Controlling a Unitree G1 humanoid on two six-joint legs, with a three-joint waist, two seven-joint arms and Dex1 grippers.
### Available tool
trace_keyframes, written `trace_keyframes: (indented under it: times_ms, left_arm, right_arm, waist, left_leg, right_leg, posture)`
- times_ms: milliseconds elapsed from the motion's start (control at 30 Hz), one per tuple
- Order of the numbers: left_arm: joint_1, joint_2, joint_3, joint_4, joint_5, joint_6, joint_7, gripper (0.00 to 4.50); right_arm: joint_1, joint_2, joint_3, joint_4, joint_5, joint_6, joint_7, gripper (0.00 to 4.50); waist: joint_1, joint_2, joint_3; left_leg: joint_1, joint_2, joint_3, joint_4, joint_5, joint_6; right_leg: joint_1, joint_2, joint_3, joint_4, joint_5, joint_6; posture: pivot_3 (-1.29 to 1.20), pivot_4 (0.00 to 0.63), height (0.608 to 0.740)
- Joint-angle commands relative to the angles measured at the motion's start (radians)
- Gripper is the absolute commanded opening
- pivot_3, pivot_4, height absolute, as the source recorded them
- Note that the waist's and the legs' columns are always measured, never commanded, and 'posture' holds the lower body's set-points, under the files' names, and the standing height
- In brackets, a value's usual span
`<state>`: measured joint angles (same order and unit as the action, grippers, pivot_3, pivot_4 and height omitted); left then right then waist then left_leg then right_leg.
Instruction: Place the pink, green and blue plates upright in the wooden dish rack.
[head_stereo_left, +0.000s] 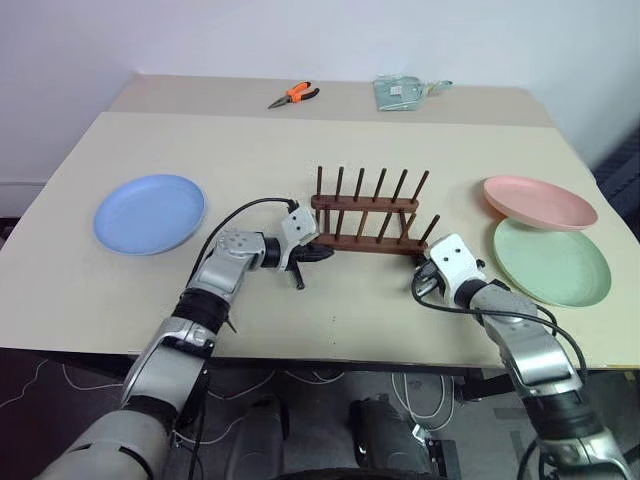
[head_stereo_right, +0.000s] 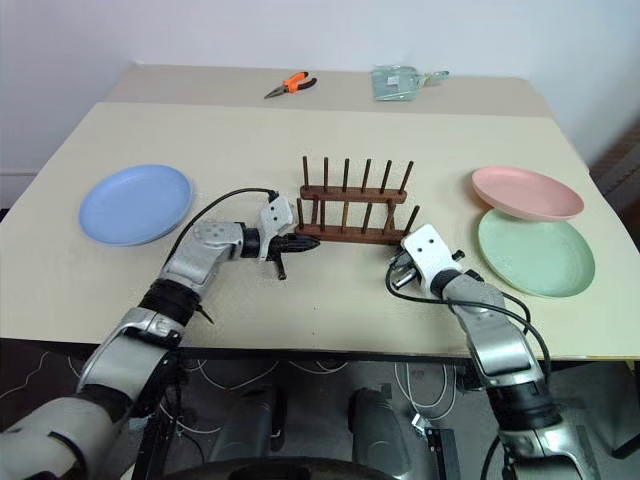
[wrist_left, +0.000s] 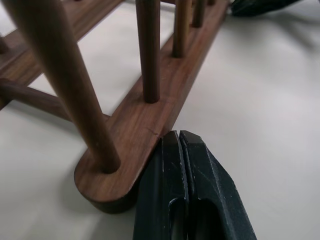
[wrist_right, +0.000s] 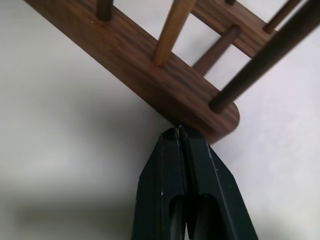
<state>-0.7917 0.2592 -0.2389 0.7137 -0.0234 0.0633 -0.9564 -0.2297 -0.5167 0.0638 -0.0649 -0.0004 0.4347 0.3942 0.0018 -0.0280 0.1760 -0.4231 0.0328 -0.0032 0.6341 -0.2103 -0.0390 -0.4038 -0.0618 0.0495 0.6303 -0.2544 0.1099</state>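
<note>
The wooden dish rack stands empty at the table's middle. The blue plate lies flat at the left. At the right, the pink plate lies just behind the green plate. My left gripper is shut and holds nothing. Its tips rest against the near bar at the rack's left end. My right gripper is also shut and empty, with its tips at the rounded right end of that same bar.
Orange-handled pliers and a clear packet lie on the far part of the table. The table's front edge runs below both forearms. Bare tabletop lies between the rack and the plates.
</note>
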Motion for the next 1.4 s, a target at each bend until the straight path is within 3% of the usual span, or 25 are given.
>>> trace_keyframes:
  times_ms: [33, 67, 167, 333, 433, 533, 767, 867, 1000, 1033, 1100, 1233, 1333, 1400]
  left_arm:
    - [-0.007, 0.0, 0.01, 0.051, 0.016, -0.036, 0.012, 0.0]
    - [-0.007, -0.001, 0.009, 0.055, 0.018, -0.043, 0.015, 0.0]
    - [-0.004, 0.002, 0.014, 0.052, 0.022, -0.06, 0.028, 0.0]
    - [0.078, 0.041, 0.029, -0.175, -0.069, -0.004, -0.098, 0.0]
    - [0.138, 0.066, 0.029, -0.362, -0.138, 0.078, -0.17, 0.0]
    - [0.165, 0.071, 0.034, -0.487, -0.197, 0.17, -0.202, 0.0]
    - [0.169, 0.078, 0.016, -0.592, -0.244, 0.264, -0.216, 0.0]
    - [0.17, 0.08, 0.016, -0.597, -0.233, 0.251, -0.203, 0.0]
    - [0.191, 0.11, 0.033, -0.627, -0.236, 0.259, -0.188, 0.0]
    - [0.197, 0.119, 0.035, -0.632, -0.235, 0.254, -0.185, 0.0]
    - [0.202, 0.131, 0.038, -0.632, -0.227, 0.239, -0.172, 0.0]
    - [0.193, 0.154, 0.057, -0.586, -0.203, 0.197, -0.131, 0.0]
    - [0.185, 0.166, 0.076, -0.546, -0.207, 0.179, -0.12, 0.0]
    - [0.182, 0.171, 0.077, -0.526, -0.206, 0.167, -0.126, 0.0]
  right_arm:
    - [-0.028, 0.0, -0.022, 0.024, -0.012, -0.019, -0.006, 0.02]
    - [-0.028, -0.009, -0.03, 0.016, -0.006, -0.018, 0.005, 0.02]
    - [0.012, -0.071, -0.065, -0.061, 0.002, -0.011, 0.05, 0.84]
    - [0.13, -0.275, -0.195, -0.245, -0.062, -0.07, 0.102, 3.29]
    - [0.148, -0.414, -0.238, -0.197, -0.155, -0.127, 0.1, 3.29]
    - [0.117, -0.532, -0.175, -0.028, -0.285, -0.244, 0.067, 3.29]
    - [-0.167, -0.513, 0.034, 0.508, -0.466, -0.508, -0.055, 3.29]
    - [-0.242, -0.515, 0.108, 0.659, -0.541, -0.605, -0.112, 2.4]
    - [-0.27, -0.522, 0.107, 0.687, -0.551, -0.646, -0.165, 0.34]
    - [-0.257, -0.533, 0.101, 0.657, -0.562, -0.648, -0.181, 0.1]
    - [-0.223, -0.549, 0.067, 0.572, -0.564, -0.64, -0.209, 0.1]
    - [-0.132, -0.495, -0.118, 0.236, -0.364, -0.569, -0.133, 0.1]
    - [-0.113, -0.287, -0.247, -0.132, 0.138, -0.281, 0.005, 0.1]
    - [-0.115, -0.177, -0.298, -0.343, 0.508, -0.065, 0.014, 0.1]
  waist:
    - [0.0, 0.0, 0.0]
    - [0.0, 0.0, 0.0]
    - [0.0, 0.0, 0.0]
    - [-0.002, 0.001, 0.0]
    - [-0.014, 0.002, 0.001]
    - [-0.015, 0.001, 0.001]
    - [-0.024, 0.004, 0.001]
    - [-0.022, 0.004, 0.001]
    - [-0.021, 0.004, 0.001]
    - [-0.021, 0.005, 0.001]
    - [-0.021, 0.005, 0.001]
    - [-0.023, 0.006, 0.001]
    - [-0.028, 0.006, 0.001]
    - [-0.024, 0.006, 0.001]
  left_leg:
    - [0.0, 0.0, 0.0, -0.001, 0.0, 0.0]
    - [0.0, 0.0, 0.0, -0.001, 0.0, 0.0]
    - [0.0, 0.0, 0.0, -0.001, 0.0, 0.0]
    - [-0.002, 0.0, 0.0, -0.001, 0.0, 0.0]
    - [-0.002, 0.0, 0.0, -0.002, 0.0, 0.0]
    - [-0.001, 0.0, 0.0, -0.001, 0.0, 0.0]
    - [0.001, 0.0, 0.002, -0.002, 0.0, 0.0]
    - [0.001, 0.0, 0.002, -0.002, 0.0, 0.0]
    - [0.0, 0.0, 0.002, -0.002, 0.0, 0.0]
    - [0.0, 0.0, 0.002, -0.002, 0.0, 0.0]
    - [0.0, 0.0, 0.002, -0.002, 0.0, 0.0]
    - [0.0, 0.0, 0.002, -0.002, 0.0, 0.0]
    - [0.001, 0.001, 0.001, -0.002, 0.0, 0.0]
    - [0.001, 0.002, -0.001, -0.002, 0.0, 0.0]
  right_leg:
    - [0.0, 0.0, 0.0, 0.0, 0.0, 0.001]
    - [0.0, 0.0, 0.0, 0.0, 0.001, 0.002]
    - [0.0, 0.0, 0.0, 0.0, 0.001, 0.002]
    - [-0.003, 0.0, 0.0, 0.0, 0.001, 0.002]
    - [-0.003, 0.0, 0.0, 0.0, 0.0, 0.001]
    - [-0.002, 0.0, 0.0, 0.0, 0.0, 0.0]
    - [-0.001, 0.0, 0.002, 0.0, 0.0, 0.0]
    - [-0.002, 0.0, 0.002, 0.0, 0.0, 0.0]
    - [-0.002, -0.001, 0.002, 0.0, 0.0, 0.0]
    - [-0.002, 0.0, 0.002, 0.0, 0.0, 0.0]
    - [-0.002, 0.0, 0.002, 0.0, 0.0, 0.0]
    - [-0.002, 0.0, 0.002, 0.0, 0.0, 0.0]
    - [-0.001, 0.002, 0.002, 0.001, 0.002, 0.003]
    - [-0.001, 0.003, 0.002, 0.002, 0.002, 0.004]
  posture:
    - [0.0, 0.15, 0.726]
    - [0.0, 0.15, 0.726]
    - [0.0, 0.15, 0.726]
    - [0.0, 0.15, 0.726]
    - [0.0, 0.15, 0.726]
    - [0.0, 0.15, 0.726]
    - [0.0, 0.15, 0.726]
    - [0.0, 0.15, 0.726]
    - [0.0, 0.15, 0.726]
    - [0.0, 0.15, 0.726]
    - [0.0, 0.15, 0.726]
    - [0.0, 0.15, 0.726]
    - [0.0, 0.15, 0.726]
    - [0.0, 0.15, 0.726]
